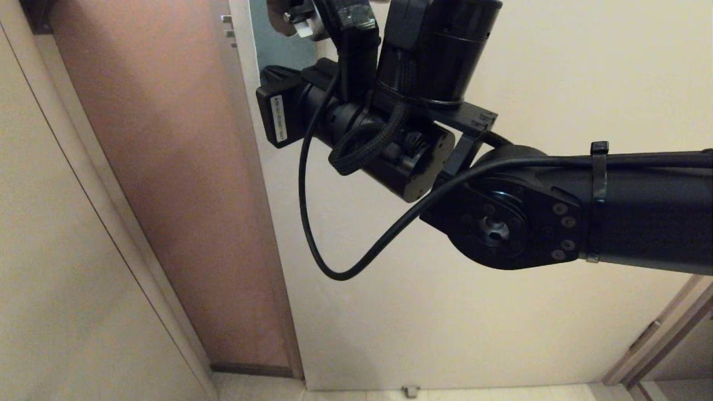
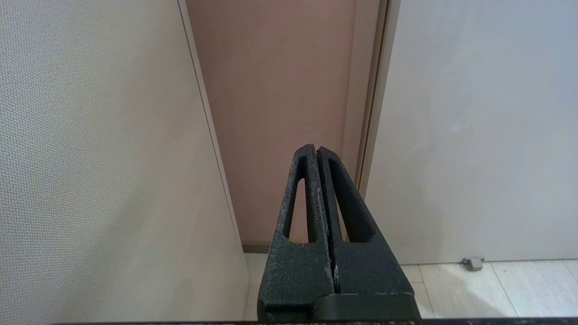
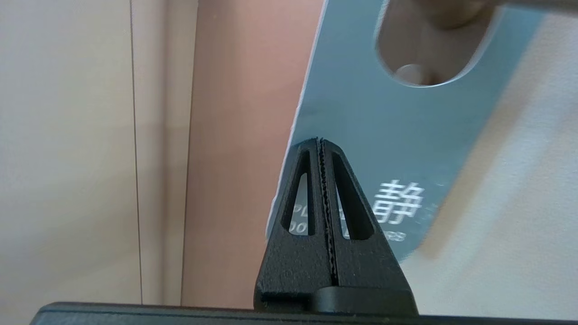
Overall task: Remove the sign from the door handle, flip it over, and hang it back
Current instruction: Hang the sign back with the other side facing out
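- The sign [image 3: 361,135] shows its teal-blue face with white lettering and hangs tilted just past the right gripper [image 3: 321,141], its big oval hole looped over the door handle [image 3: 451,11], only partly in view.
- The right gripper's fingers are pressed together with nothing between them; whether the tips touch the card cannot be told.
- From the head, the right arm [image 1: 613,206] reaches across the pale door [image 1: 557,83], wrist bent upward toward the sign [image 1: 284,47].
- The left gripper [image 2: 316,149], clenched and empty, points low at the gap beside the door's edge.
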